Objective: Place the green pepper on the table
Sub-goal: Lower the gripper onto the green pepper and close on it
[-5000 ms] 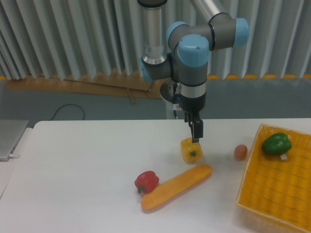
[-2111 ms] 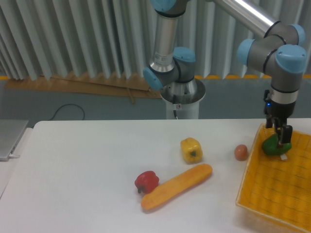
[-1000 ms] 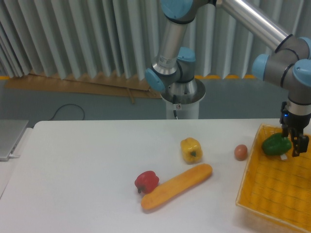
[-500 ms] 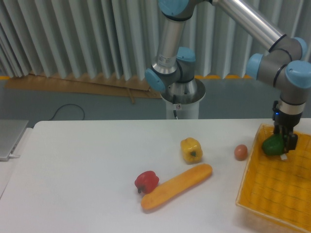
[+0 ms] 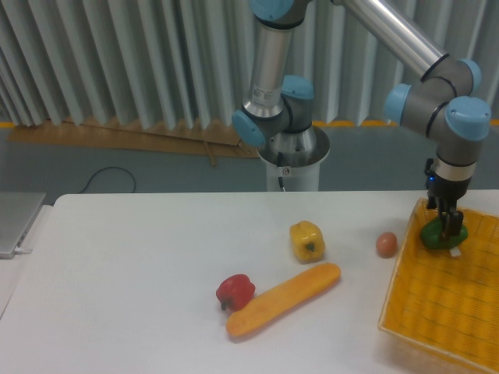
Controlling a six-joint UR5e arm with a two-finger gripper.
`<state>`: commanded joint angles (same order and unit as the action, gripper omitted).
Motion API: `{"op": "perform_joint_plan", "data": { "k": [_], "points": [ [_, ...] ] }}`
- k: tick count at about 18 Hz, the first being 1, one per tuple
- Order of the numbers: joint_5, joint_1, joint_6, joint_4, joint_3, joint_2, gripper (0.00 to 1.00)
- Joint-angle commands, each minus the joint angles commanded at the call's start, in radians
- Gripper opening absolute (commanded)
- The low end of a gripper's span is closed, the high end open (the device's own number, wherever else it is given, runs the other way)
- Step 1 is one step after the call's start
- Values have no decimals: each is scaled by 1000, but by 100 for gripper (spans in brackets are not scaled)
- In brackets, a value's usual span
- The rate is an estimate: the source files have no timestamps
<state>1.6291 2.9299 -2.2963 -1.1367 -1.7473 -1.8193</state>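
The green pepper (image 5: 434,235) lies in the far left corner of the yellow woven basket (image 5: 425,312), at the right end of the white table (image 5: 132,273). My gripper (image 5: 447,227) points straight down and its fingertips overlap the top of the pepper. The fingers look narrow and close together. From this view I cannot make out whether they grip the pepper or only stand in front of it.
On the tabletop lie a yellow pepper (image 5: 306,241), a red pepper (image 5: 235,291), a long orange vegetable (image 5: 284,299) and a small brown egg-like object (image 5: 386,244) just left of the basket. The arm's base (image 5: 289,160) stands behind the table; a laptop (image 5: 15,222) sits at the left edge.
The gripper moved left from the pepper's right side to directly over it and dropped a little. The green pepper stays in the basket's corner.
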Motion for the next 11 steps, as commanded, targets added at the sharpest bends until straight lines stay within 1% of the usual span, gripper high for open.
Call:
{"op": "perform_joint_plan", "data": {
  "k": [2,7,9,11],
  "points": [
    [0,11,-8,3,3,-12,100],
    [0,20,-5,6,8,-18,100],
    [2,18,1,8,14,-35,100],
    [0,18,3,29,12,-55,100]
  ]
}}
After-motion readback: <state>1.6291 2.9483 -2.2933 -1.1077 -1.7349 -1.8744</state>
